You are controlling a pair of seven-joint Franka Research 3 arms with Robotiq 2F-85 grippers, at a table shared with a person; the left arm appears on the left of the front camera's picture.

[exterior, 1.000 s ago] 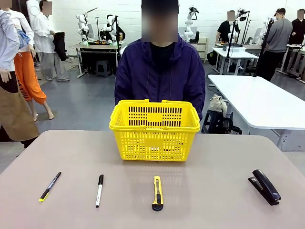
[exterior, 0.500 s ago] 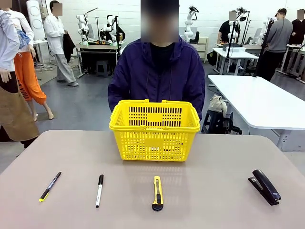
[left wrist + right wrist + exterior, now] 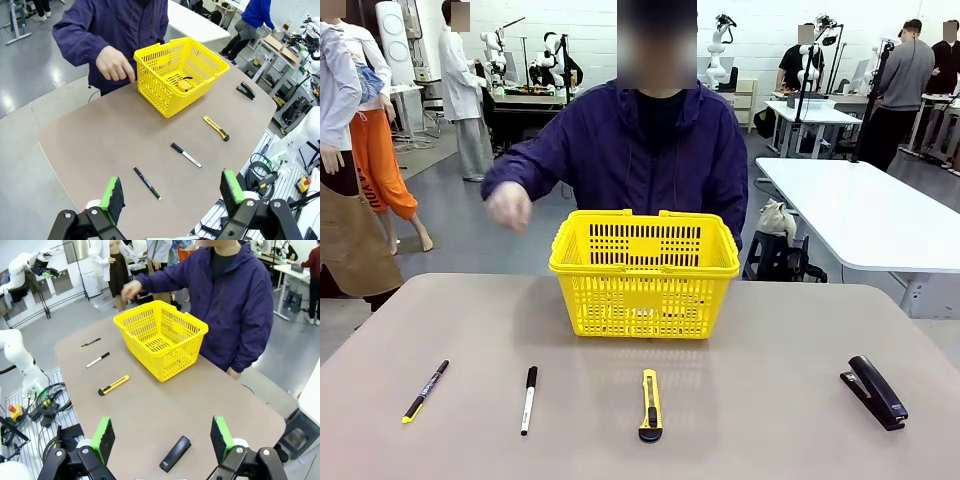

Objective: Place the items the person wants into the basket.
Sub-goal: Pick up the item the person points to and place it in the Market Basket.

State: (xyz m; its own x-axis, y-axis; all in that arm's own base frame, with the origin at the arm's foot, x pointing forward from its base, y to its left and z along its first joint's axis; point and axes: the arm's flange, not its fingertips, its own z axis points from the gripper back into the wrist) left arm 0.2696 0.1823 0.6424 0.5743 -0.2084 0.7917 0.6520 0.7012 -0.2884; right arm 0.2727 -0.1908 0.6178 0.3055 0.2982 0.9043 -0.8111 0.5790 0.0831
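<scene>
The yellow basket (image 3: 645,300) stands at the table's far middle, in front of the person (image 3: 655,150). Inside it lies a round yellow-and-black tape measure (image 3: 184,85). The person's hand (image 3: 508,206) hangs raised beside the basket's left rim. A slim black pen (image 3: 425,390) with a yellow-green tip lies near left on the table. The black stapler (image 3: 877,392) lies near right. My left gripper (image 3: 172,190) is open high above the pen (image 3: 147,183). Above the stapler (image 3: 175,453), my right gripper (image 3: 162,434) is also open. Neither holds anything.
A white marker with a black cap (image 3: 528,399) lies right of the pen. A yellow-and-black utility knife (image 3: 650,405) lies in front of the basket. The beige table (image 3: 770,350) has bare room between the knife and the stapler.
The person's arm has come up from behind the basket and swung out to the left, the hand now raised beside the basket's left rim. The items on the table have not moved.
</scene>
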